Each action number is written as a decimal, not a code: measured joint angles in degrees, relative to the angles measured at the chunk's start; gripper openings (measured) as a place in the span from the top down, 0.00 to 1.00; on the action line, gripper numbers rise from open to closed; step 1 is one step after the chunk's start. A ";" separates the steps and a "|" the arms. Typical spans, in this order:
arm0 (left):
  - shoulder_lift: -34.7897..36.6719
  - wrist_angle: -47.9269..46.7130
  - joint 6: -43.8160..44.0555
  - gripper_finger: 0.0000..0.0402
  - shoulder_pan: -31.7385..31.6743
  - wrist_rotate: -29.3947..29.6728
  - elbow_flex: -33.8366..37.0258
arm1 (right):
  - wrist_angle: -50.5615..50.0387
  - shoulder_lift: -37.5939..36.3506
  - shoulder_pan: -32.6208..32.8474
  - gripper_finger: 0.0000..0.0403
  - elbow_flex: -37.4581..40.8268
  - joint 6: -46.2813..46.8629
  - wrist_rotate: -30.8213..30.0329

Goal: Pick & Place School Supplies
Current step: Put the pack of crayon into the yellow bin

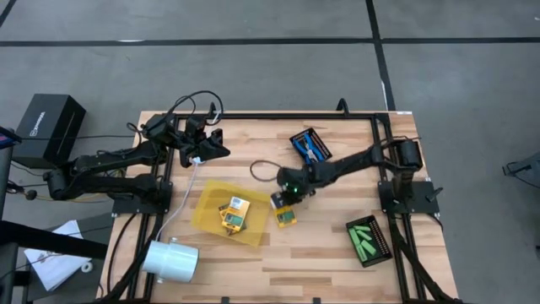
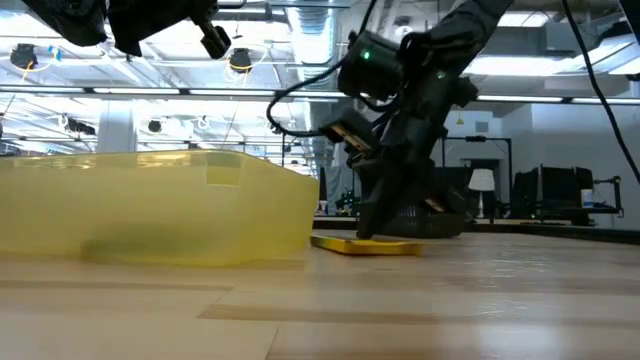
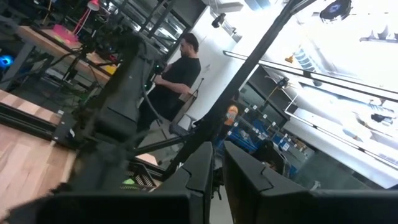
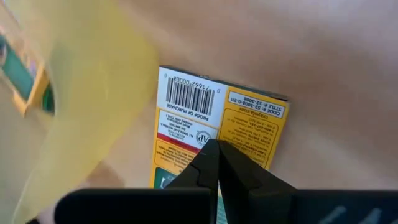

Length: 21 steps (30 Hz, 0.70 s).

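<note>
A yellow-and-green crayon box (image 1: 285, 218) lies flat on the wooden table just right of the yellow tray (image 1: 205, 201), barcode side up (image 4: 249, 118). My right gripper (image 1: 287, 199) is shut and slants down right over this box (image 2: 370, 245). Two more crayon boxes (image 1: 234, 214) lie in the yellow tray. Blue-handled scissors (image 1: 310, 145) lie in a black mesh tray at the far side. Green sticks (image 1: 367, 240) fill another mesh tray at the near right. My left gripper (image 1: 215, 145) is raised over the table's far left, shut to a narrow slit (image 3: 217, 180), with nothing between its fingers. My right gripper's shut fingertips (image 4: 208, 155) point down at a slant onto the printed back face (image 4: 186, 146) of the crayon box, near its middle. The box lies flat on the table. The tips appear to touch it.
A white cylinder (image 1: 171, 260) lies at the table's near left corner. A dark cable loop (image 1: 263, 169) hangs above the wood by my right gripper. A person (image 3: 177, 78) stands in the room beyond the table. Bare wood lies between the yellow tray and the green-stick tray.
</note>
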<state>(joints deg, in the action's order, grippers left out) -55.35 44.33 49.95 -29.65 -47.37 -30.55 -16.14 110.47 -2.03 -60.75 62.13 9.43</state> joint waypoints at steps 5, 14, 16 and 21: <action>0.00 -0.28 0.02 0.93 0.01 0.02 0.00 | -1.03 -0.51 -5.14 1.00 0.09 -5.31 0.19; 0.00 -0.44 0.02 0.93 0.00 0.22 0.00 | -2.56 -3.91 -9.61 1.00 0.43 -11.50 0.52; 0.02 -0.43 0.00 0.93 0.01 0.21 0.00 | -3.84 -5.86 -9.88 1.00 0.66 -11.84 -0.08; 0.02 -0.52 -1.14 0.93 0.00 0.27 0.00 | -2.89 -13.16 -10.31 0.99 0.39 -15.05 0.58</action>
<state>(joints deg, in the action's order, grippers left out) -55.33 43.81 48.81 -29.65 -47.10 -30.55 -19.02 97.31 -12.35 -60.36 47.09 10.01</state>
